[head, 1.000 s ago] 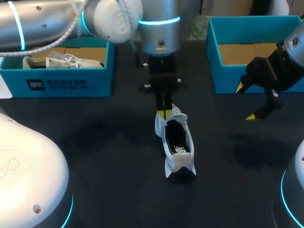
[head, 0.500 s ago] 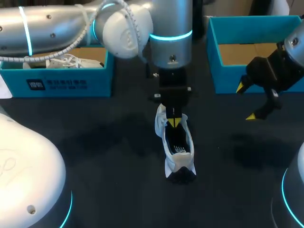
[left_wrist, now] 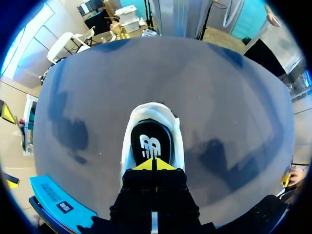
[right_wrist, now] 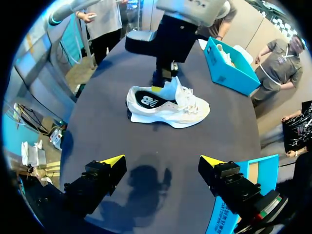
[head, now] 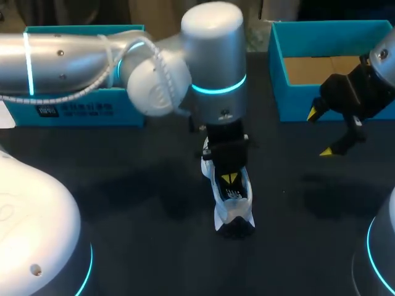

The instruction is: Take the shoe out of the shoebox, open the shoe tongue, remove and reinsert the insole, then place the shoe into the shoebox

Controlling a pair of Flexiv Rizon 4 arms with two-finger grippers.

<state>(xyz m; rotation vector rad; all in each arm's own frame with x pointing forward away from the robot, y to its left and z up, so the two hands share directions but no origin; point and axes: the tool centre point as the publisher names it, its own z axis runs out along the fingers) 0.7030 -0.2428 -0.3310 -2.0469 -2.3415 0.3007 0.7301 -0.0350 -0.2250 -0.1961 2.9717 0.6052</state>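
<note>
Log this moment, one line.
left tool shut, tips at shoe opening, above insole | right tool open, empty | shoe on table

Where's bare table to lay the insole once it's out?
Two bare patches of the dark table: one between the shoe and the right hand, in front of the right shoebox; one beside the shoe, toward the left shoebox. It is crowded at the shoe itself, where the left hand sits in its opening.

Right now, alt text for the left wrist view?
The left gripper, jaws shut with yellow tips together, sits at the opening of a white shoe, over its black insole. The shoe stands on the dark table; a teal shoebox corner shows beside the gripper.
</note>
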